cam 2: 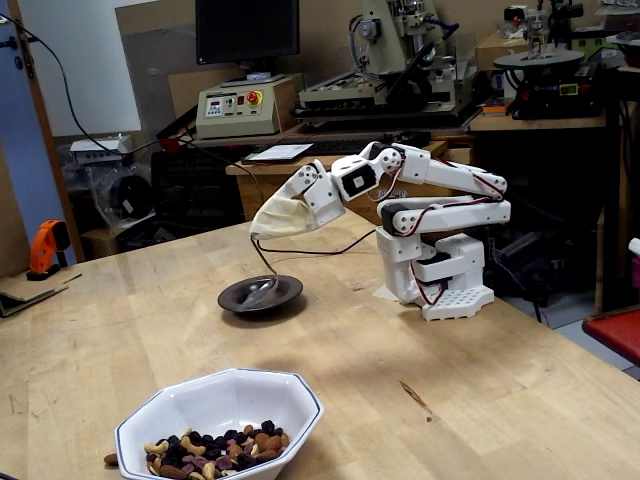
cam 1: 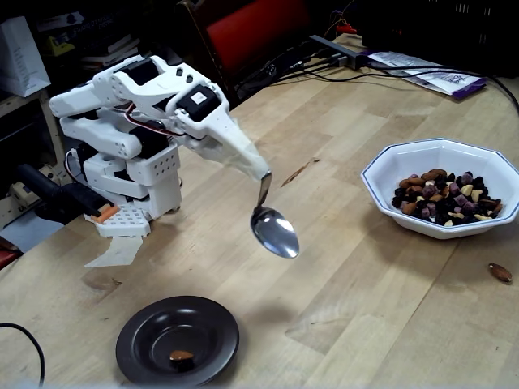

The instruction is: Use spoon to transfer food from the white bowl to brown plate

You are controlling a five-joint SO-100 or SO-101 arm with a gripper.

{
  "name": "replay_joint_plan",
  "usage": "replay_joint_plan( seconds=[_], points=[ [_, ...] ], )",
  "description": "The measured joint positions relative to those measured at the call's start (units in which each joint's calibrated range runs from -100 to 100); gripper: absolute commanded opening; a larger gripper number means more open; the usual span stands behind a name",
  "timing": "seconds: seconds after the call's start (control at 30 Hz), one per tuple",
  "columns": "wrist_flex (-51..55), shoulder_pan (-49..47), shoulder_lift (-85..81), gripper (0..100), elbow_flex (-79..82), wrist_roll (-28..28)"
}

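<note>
My gripper (cam 1: 261, 177) is shut on the thin handle of the silver spoon (cam 1: 274, 232), which hangs bowl-down above the table; the spoon's bowl looks empty. In a fixed view the gripper (cam 2: 258, 235) holds the spoon (cam 2: 263, 286) in line with the brown plate (cam 2: 290, 293). The brown plate (cam 1: 138, 340) lies at the front left, below and left of the spoon, with an almond (cam 1: 182, 355) and a dark piece in it. The white bowl (cam 1: 422, 158) stands at the right, holding the food (cam 1: 446, 198). It also shows in the near foreground (cam 2: 200, 400), with the food (cam 2: 215, 455) in it.
A stray almond (cam 1: 499, 273) lies on the table beside the bowl. The arm's white base (cam 1: 134, 186) stands at the left table edge. Cables and papers (cam 1: 430, 73) lie at the far table edge. Workshop machines (cam 2: 400, 70) stand behind the table.
</note>
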Motion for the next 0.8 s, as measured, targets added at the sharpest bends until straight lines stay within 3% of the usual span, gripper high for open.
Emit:
replay_joint_plan(
  seconds=[0.8],
  points=[
    [0.00, -1.46, 0.00, 4, 0.00, 0.00]
  ],
)
